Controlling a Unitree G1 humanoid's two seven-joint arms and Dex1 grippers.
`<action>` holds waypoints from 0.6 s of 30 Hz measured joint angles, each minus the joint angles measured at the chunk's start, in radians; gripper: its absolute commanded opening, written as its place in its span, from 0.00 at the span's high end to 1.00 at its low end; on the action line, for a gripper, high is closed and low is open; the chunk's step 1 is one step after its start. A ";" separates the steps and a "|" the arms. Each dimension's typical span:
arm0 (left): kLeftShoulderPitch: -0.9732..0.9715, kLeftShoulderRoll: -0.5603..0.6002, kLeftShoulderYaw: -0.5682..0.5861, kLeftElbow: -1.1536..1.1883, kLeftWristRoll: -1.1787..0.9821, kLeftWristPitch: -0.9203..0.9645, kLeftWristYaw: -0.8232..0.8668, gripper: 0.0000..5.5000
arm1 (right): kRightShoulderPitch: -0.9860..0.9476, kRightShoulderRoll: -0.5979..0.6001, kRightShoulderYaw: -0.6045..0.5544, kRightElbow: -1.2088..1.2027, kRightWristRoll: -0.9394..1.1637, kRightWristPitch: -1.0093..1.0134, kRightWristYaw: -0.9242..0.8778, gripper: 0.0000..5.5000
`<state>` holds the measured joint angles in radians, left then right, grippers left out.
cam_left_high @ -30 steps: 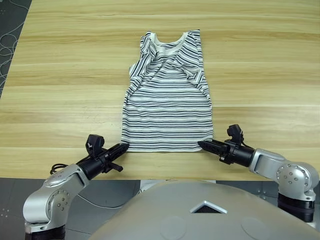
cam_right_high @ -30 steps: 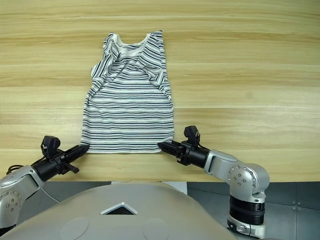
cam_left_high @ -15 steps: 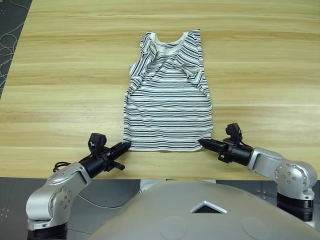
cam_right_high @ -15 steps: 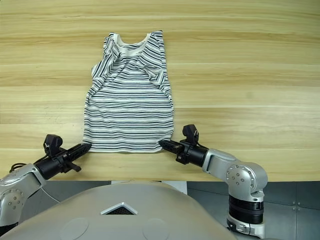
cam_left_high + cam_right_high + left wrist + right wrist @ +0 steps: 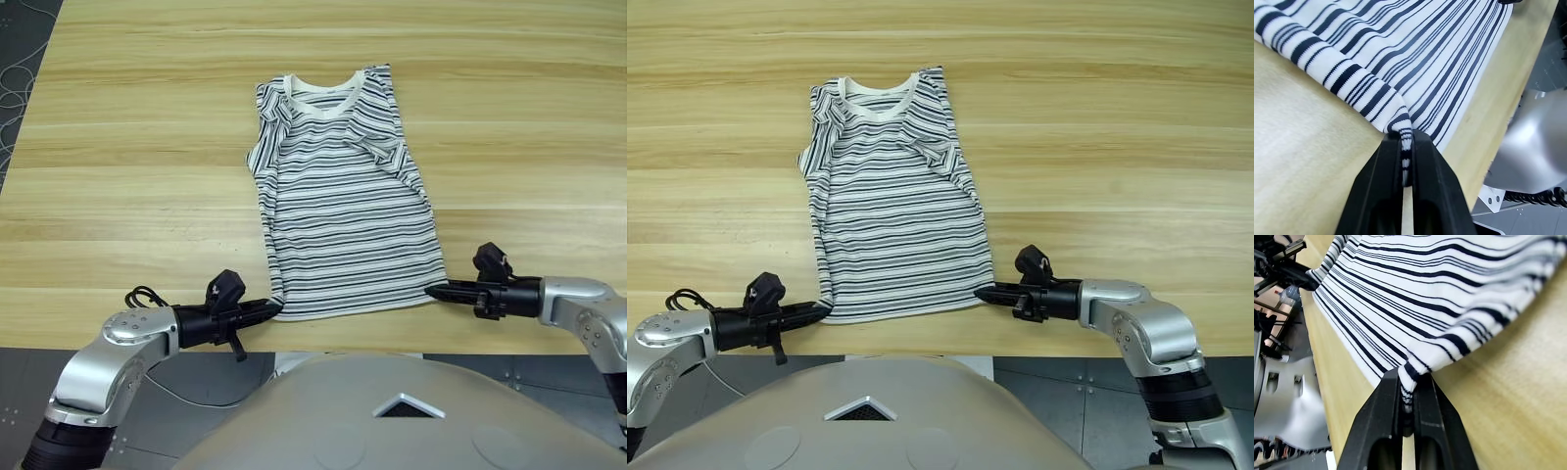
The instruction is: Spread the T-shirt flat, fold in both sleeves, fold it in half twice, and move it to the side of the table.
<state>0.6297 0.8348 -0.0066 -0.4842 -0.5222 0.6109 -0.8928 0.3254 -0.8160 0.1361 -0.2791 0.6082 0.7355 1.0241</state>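
Dragging T-shirt (image 5: 345,201) toward near edge of table (image 5: 118,147), with left pincer (image 5: 275,308) and right pincer (image 5: 434,291) each clamped tight on a hem corner. Pulled nearer and rightward since a second ago; lying smoother mid-table, shoulders bunched, spreading unfinished.

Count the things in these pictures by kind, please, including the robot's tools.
T-shirt: 1
Tools: 2, the left tool and the right tool, each shut on a hem corner
Table: 1
Total: 4

Bright, even light with only faint, soft shadows.
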 measured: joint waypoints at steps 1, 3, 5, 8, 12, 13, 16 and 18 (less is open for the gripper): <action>0.007 0.001 0.001 0.000 0.000 -0.004 -0.007 0.98 | 0.017 -0.019 0.004 0.001 -0.002 -0.022 0.037 0.98; 0.022 0.003 0.005 0.003 -0.001 -0.012 -0.024 0.98 | 0.049 -0.037 0.003 0.001 0.002 -0.052 0.105 0.98; 0.034 0.007 0.009 0.007 -0.002 -0.022 -0.035 0.98 | 0.069 -0.051 0.003 0.004 0.006 -0.070 0.156 0.98; 0.043 0.008 0.016 0.007 -0.004 -0.026 -0.041 0.98 | 0.084 -0.051 -0.006 0.009 0.046 -0.067 0.194 0.98; 0.050 0.004 0.062 -0.015 -0.076 0.017 -0.066 0.98 | 0.036 0.014 -0.059 0.048 0.103 -0.014 0.136 0.98; 0.004 -0.016 0.088 -0.001 -0.105 0.051 -0.038 0.98 | -0.013 0.059 -0.084 0.081 0.114 0.000 0.087 0.98; -0.137 -0.085 0.155 0.052 -0.184 0.138 0.068 0.98 | -0.114 0.151 -0.140 0.163 0.144 0.044 -0.032 0.98; -0.223 -0.123 0.190 0.083 -0.229 0.179 0.127 0.98 | -0.158 0.192 -0.174 0.192 0.172 0.074 -0.079 0.98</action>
<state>0.4065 0.7120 0.1834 -0.4011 -0.7513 0.7896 -0.7657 0.1675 -0.6235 -0.0374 -0.0866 0.7800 0.8098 0.9452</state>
